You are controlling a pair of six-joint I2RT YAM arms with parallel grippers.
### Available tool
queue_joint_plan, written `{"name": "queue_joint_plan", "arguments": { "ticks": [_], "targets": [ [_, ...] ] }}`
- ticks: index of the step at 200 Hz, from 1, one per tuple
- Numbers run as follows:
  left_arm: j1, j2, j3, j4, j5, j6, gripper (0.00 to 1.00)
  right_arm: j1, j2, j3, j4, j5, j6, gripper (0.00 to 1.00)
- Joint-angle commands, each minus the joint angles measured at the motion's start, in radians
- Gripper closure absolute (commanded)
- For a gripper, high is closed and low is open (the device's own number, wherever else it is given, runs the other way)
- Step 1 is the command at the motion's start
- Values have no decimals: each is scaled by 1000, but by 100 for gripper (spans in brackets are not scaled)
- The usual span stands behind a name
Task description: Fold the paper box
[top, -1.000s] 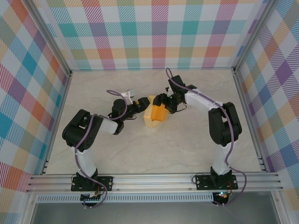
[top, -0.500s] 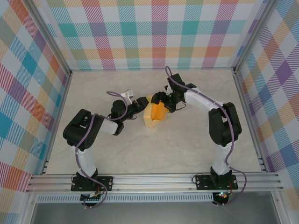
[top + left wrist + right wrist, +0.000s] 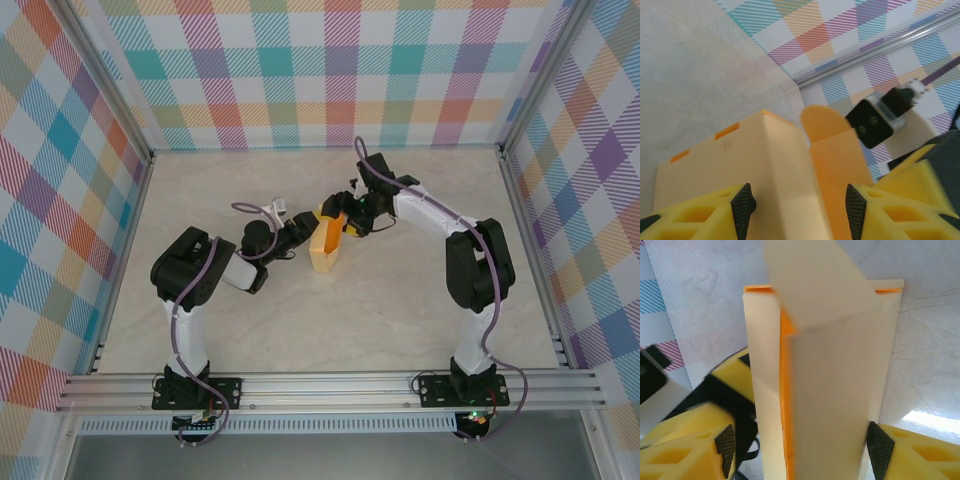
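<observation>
The paper box (image 3: pixel 326 245) is yellow-orange card, partly folded, and stands as a narrow upright shape at the table's middle. My left gripper (image 3: pixel 303 232) meets it from the left. In the left wrist view the pale panel and an orange flap (image 3: pixel 832 165) fill the gap between both black pads (image 3: pixel 743 207), so my left gripper (image 3: pixel 800 209) is part open around it. My right gripper (image 3: pixel 343 213) reaches in from the upper right. In the right wrist view the box (image 3: pixel 835 390) stands between the fingers of my right gripper (image 3: pixel 802 447). One pad (image 3: pixel 879 450) touches its edge; the other is clear of it.
The pale marble-look table (image 3: pixel 330 320) is walled by plaid panels (image 3: pixel 330 70) with aluminium rails (image 3: pixel 330 385) along the near edge. Both arm bases sit at that near edge. Purple cables loop off each arm.
The box went from a wider open shape to a narrow upright one. My left arm shifted right and its jaws closed in on the card. The right gripper moved slightly up and left.
</observation>
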Motion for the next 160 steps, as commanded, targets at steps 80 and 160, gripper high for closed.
{"name": "queue_joint_plan", "arguments": {
  "ticks": [80,160],
  "targets": [
    [-43,23,68,83,24,-16,41,74,124,167,-200,126,-52,25],
    [-34,-40,-27,83,-9,61,32,55,105,154,-171,95,-24,28]
  ]
}}
